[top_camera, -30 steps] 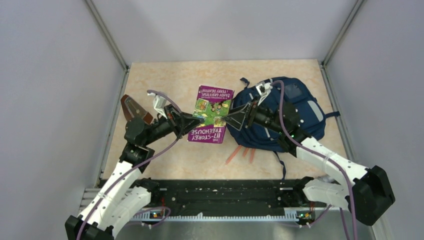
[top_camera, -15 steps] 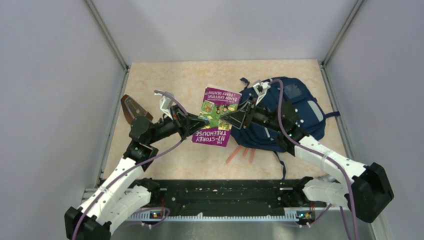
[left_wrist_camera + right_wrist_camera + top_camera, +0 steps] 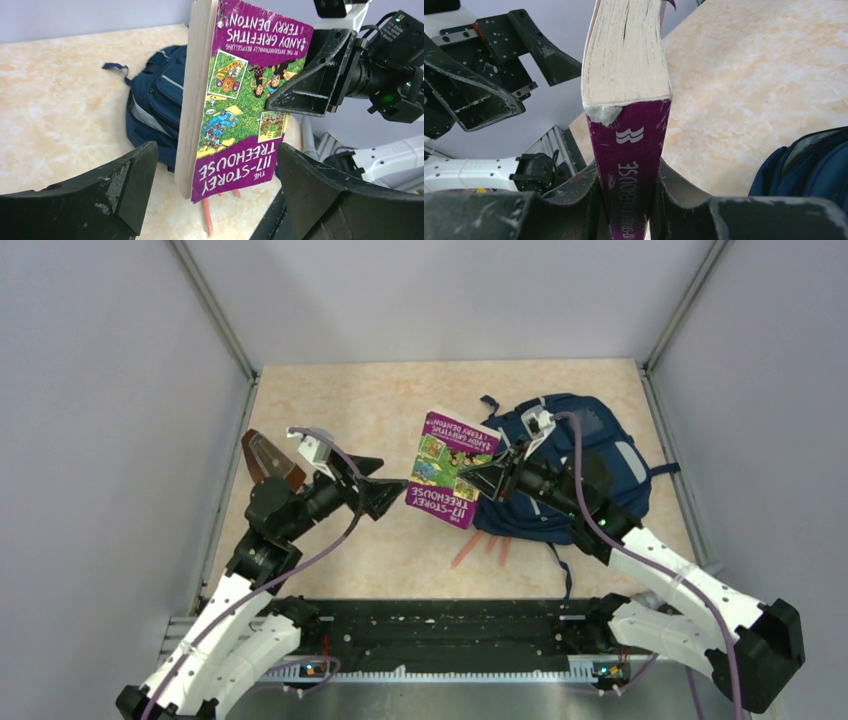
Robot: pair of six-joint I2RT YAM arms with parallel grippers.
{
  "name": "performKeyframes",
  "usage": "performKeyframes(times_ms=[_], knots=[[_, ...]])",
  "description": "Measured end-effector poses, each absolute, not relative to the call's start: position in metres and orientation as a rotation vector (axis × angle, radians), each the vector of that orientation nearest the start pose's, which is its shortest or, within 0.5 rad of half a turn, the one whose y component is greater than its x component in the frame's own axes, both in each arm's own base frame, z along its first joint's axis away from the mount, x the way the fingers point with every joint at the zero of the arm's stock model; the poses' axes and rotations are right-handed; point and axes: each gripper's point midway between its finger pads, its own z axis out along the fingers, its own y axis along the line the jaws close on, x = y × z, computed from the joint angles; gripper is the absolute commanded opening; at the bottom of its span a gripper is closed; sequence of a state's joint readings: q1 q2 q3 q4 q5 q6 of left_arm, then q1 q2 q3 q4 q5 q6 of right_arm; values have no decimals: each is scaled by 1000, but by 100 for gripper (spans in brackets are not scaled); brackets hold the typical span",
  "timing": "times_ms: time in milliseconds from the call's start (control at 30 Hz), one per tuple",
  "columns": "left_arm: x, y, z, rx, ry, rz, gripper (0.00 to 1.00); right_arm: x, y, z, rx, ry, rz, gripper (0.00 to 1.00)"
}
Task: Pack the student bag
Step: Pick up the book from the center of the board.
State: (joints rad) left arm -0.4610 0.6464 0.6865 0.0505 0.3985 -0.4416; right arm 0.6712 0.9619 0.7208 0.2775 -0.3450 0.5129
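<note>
Now, the transfer step: right gripper (image 3: 478,478) clamps the book (image 3: 447,468) at its spine. Left gripper (image 3: 390,492), at the book's 9 o'clock, stands wide, touching nothing. Bag (image 3: 600,455) lies at 3 o'clock. Next, likely: the left gripper closes on the book and the right one lets go.

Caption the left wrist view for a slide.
Right hand grips the purple book ahead of the open left hand; navy student bag lies behind.
</note>
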Motion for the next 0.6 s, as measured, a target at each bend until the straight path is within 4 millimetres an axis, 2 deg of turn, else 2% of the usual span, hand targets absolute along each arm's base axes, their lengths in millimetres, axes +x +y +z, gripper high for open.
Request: performKeyframes(times_ms=[67,300,600], knots=[[215,-207,321,379,1551,-1036,96,227,280,302,-438,1608,1172,0],[215,-231,287,468,1686,-1161,98,207,282,310,-532,1571,1228,0],[187,-245,301,635,1600,-1321,98,178,290,318,-688,1503,1348,0]])
